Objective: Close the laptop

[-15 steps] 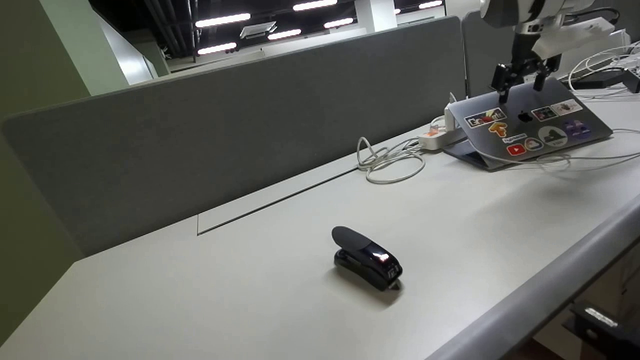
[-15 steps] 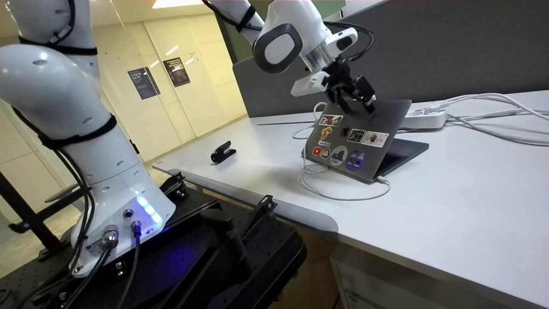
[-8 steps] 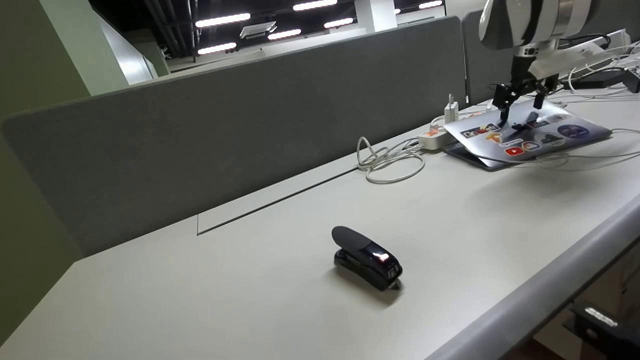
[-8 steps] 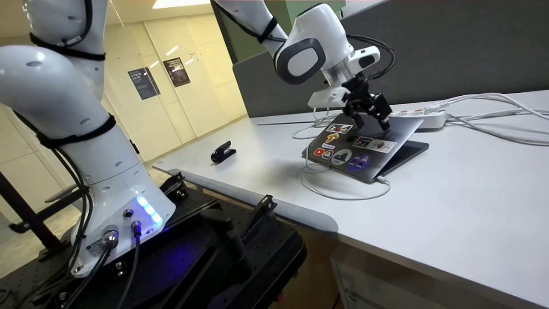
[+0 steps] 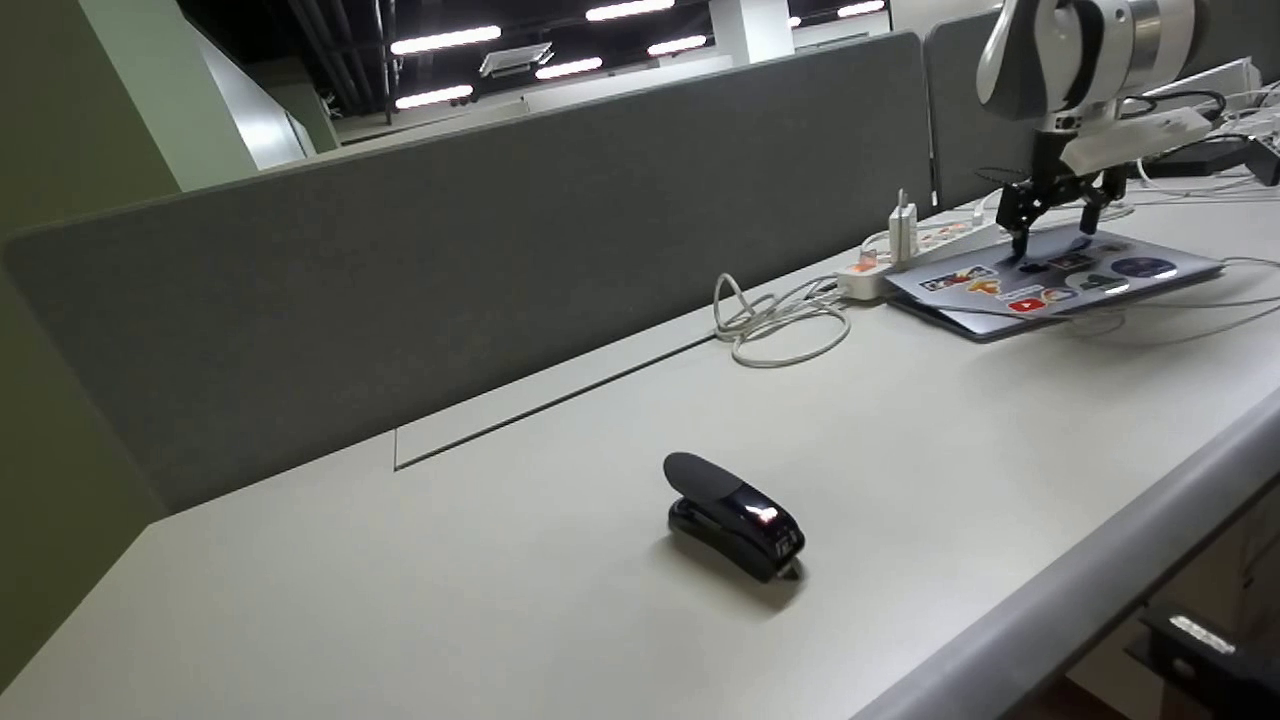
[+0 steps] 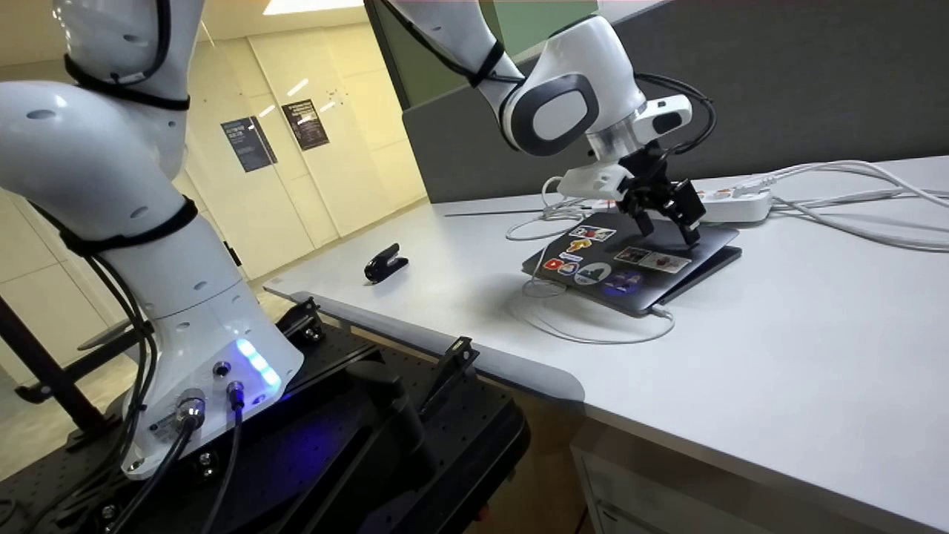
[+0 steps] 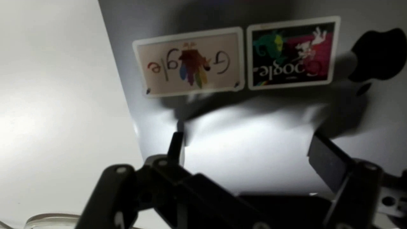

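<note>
In an exterior view the laptop (image 6: 608, 256) lies at three o'clock from centre, lid (image 6: 630, 280) tilted just above its base (image 6: 713, 267). The gripper (image 6: 669, 233), spread wide and grasping nothing, has its fingertips (image 6: 689, 234) over the lid's far half, presumably for leverage. Beyond, a power strip (image 6: 734, 211) limits two o'clock; desk (image 6: 801, 334) runs on at four.

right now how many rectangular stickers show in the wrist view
2, both on the laptop: a pale sticker at left, a dark sticker beside it; others may be hidden.

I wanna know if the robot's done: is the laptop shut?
Nearly shut, not fully: in both exterior views, the laptop has its lid tilted slightly above its base.
</note>
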Controlling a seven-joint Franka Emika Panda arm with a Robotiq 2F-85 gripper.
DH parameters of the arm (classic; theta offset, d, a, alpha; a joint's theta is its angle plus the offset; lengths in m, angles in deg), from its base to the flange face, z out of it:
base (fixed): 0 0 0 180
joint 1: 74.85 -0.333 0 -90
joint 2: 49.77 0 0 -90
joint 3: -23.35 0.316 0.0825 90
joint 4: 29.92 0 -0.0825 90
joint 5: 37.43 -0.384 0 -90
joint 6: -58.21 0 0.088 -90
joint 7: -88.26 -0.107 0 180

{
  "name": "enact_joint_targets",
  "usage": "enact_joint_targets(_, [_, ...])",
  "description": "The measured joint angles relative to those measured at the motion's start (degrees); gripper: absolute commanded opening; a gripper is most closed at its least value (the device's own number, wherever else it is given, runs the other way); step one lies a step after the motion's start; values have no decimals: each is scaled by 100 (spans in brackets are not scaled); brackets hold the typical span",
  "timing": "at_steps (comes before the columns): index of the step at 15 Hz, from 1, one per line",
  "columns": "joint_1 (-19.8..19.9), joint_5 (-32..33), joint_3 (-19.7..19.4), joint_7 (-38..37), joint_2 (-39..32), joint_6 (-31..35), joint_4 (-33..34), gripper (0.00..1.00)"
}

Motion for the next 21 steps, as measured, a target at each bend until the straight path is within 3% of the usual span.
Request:
enact_joint_targets(14, [405,35,119,-192,-852,-617,1020,100])
enact_joint_targets(18, [447,24,171,-204,-785,-661,1034,100])
enact_joint_targets(21, [435,20,250,-208,-332,-619,801,100])
